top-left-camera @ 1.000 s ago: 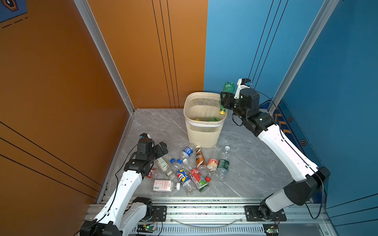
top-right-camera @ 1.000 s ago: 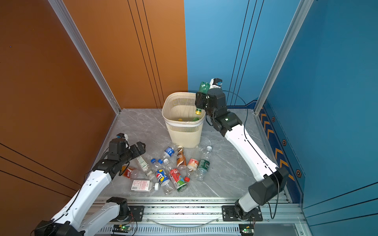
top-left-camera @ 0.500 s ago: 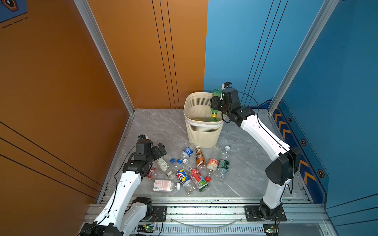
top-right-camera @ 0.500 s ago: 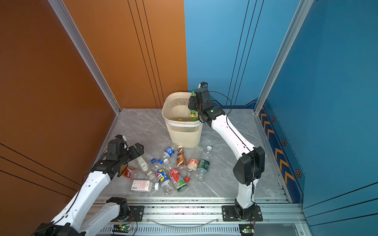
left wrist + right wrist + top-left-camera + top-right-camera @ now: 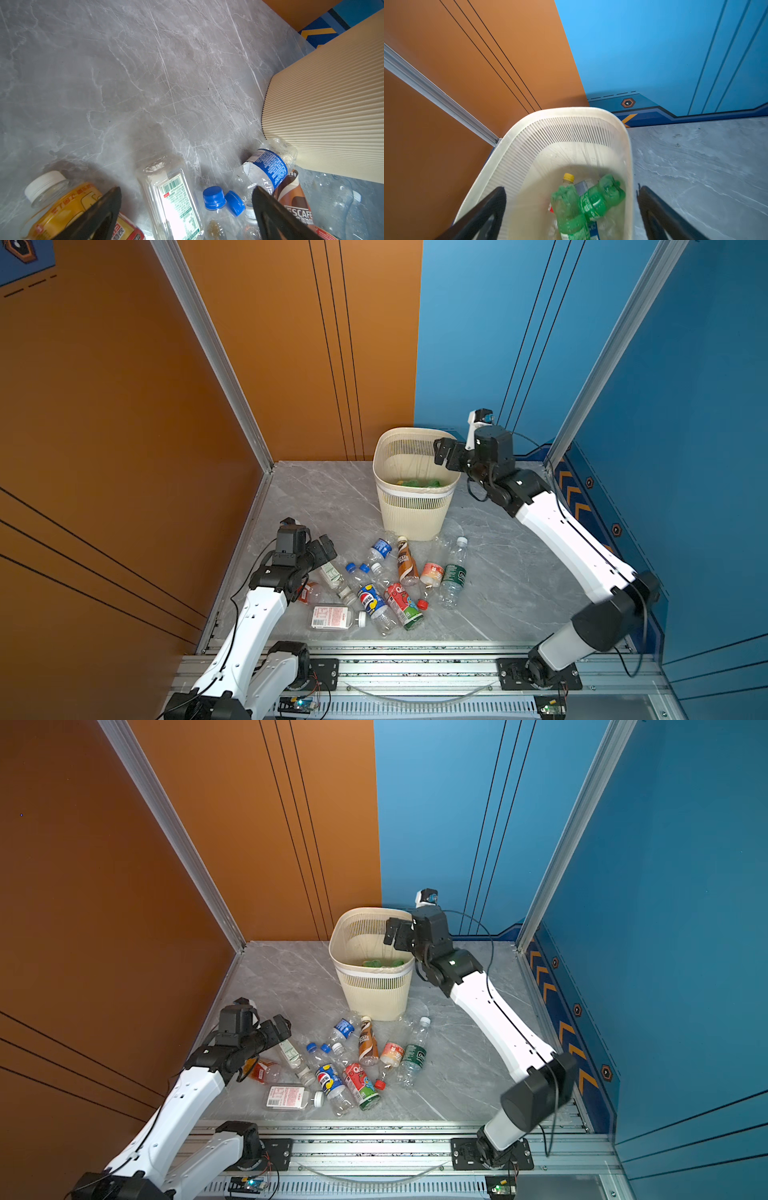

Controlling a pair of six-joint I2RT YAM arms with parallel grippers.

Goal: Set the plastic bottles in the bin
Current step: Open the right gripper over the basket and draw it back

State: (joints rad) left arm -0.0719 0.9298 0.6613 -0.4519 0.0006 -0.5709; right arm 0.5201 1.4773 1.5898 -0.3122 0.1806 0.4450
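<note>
The cream bin (image 5: 413,506) (image 5: 372,990) stands at the back of the marble floor. My right gripper (image 5: 446,454) (image 5: 397,934) (image 5: 571,189) hangs open and empty over the bin's right rim (image 5: 628,145). Inside lie two green plastic bottles (image 5: 600,199) and a yellow-capped one (image 5: 568,177). Several more bottles (image 5: 386,580) lie scattered in front of the bin. My left gripper (image 5: 322,547) (image 5: 276,1027) (image 5: 187,188) is open just above their left end, over a clear square bottle (image 5: 172,197), between an orange-labelled one (image 5: 68,205) and blue-capped ones (image 5: 214,197).
Orange and blue walls (image 5: 457,364) close in right behind the bin. An aluminium rail (image 5: 415,668) carrying both arm bases runs along the front. A brown coffee bottle (image 5: 295,199) and a blue-labelled bottle (image 5: 268,164) lie against the bin's foot (image 5: 332,124).
My right gripper has opened and the green bottle it held has dropped into the bin. The left arm has hardly moved.
</note>
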